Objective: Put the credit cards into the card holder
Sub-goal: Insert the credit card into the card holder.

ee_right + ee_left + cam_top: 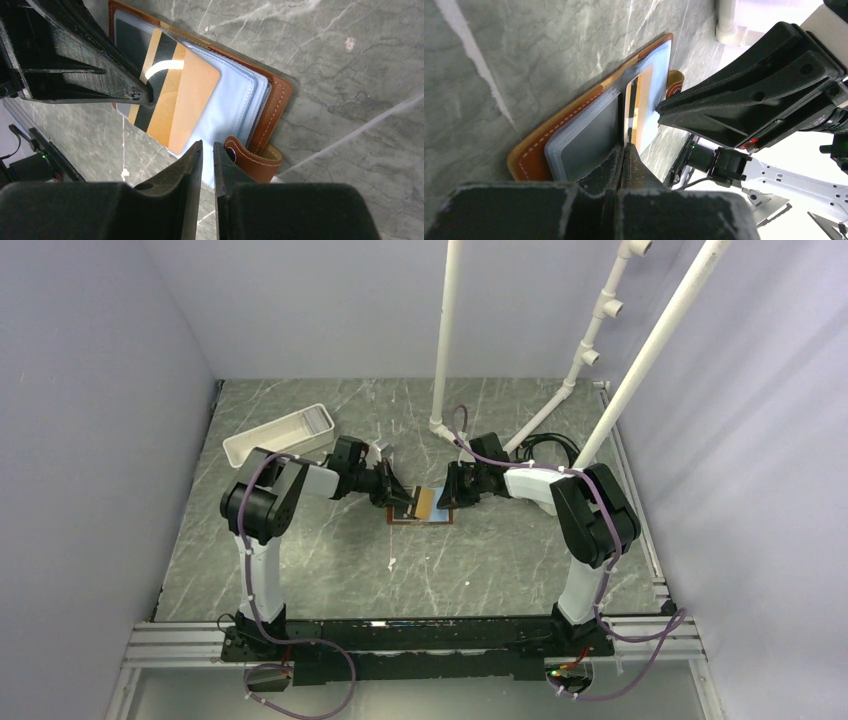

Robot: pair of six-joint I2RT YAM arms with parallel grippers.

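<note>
The brown leather card holder (400, 519) lies open on the table, its pale blue plastic sleeves (235, 95) facing up and its strap tab (252, 160) at the right end. My left gripper (626, 147) is shut on an orange card with a black stripe (180, 95). It holds the card on edge over the sleeves, tilted, with its far end down at them. A dark grey card (586, 142) sits inside a sleeve. My right gripper (207, 147) is closed to a narrow gap on the edge of the sleeves, beside the strap tab.
A long white plastic tray (280, 435) stands at the back left behind the left arm. White pipes (443, 340) rise from the table behind the right arm. Walls close in on the left, back and right.
</note>
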